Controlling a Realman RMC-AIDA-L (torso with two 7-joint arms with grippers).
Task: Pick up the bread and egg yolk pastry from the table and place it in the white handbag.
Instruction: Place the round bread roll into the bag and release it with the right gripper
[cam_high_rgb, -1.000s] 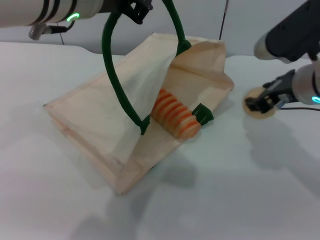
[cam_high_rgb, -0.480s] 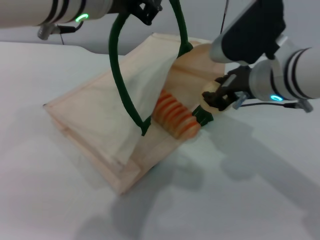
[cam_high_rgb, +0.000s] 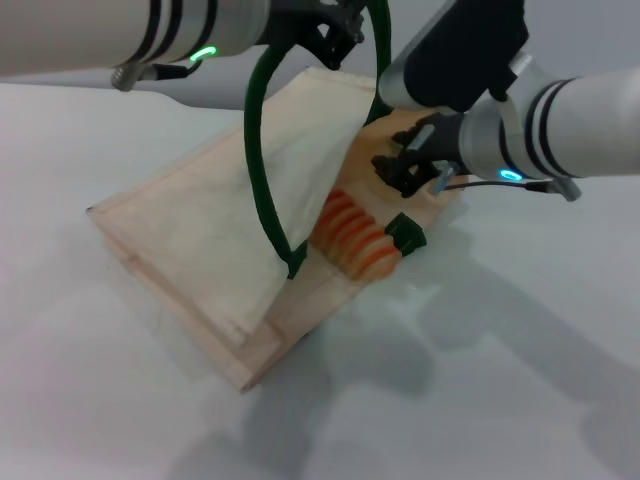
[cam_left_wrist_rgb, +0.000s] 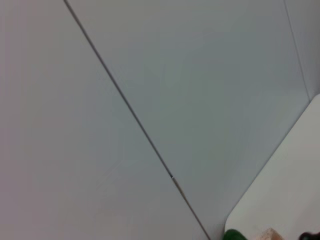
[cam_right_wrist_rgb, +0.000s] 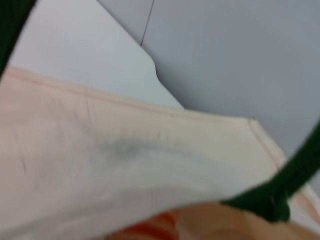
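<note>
The left gripper (cam_high_rgb: 335, 25) is holding up a dark green handle (cam_high_rgb: 262, 150) of the white handbag (cam_high_rgb: 200, 240), jaws clenched on it, near the bench's (cam_high_rgb: 480, 380) far edge. The bread (cam_high_rgb: 358, 240) is lying inside the bag's open mouth. The right gripper (cam_high_rgb: 405, 165) is hovering over that mouth; whether its jaws are grasping the egg yolk pastry cannot be told.

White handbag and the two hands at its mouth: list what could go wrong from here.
1. The left hand holds the white handbag open by one green handle; if it slips, the mouth could drop onto the right hand.
2. The bread lies right at the opening's edge, so a nudge from the right hand might roll it out.
3. The egg yolk pastry is hidden here, and whether it is in the right hand's grasp cannot be told; if it is, released too early, it may miss the opening.
</note>
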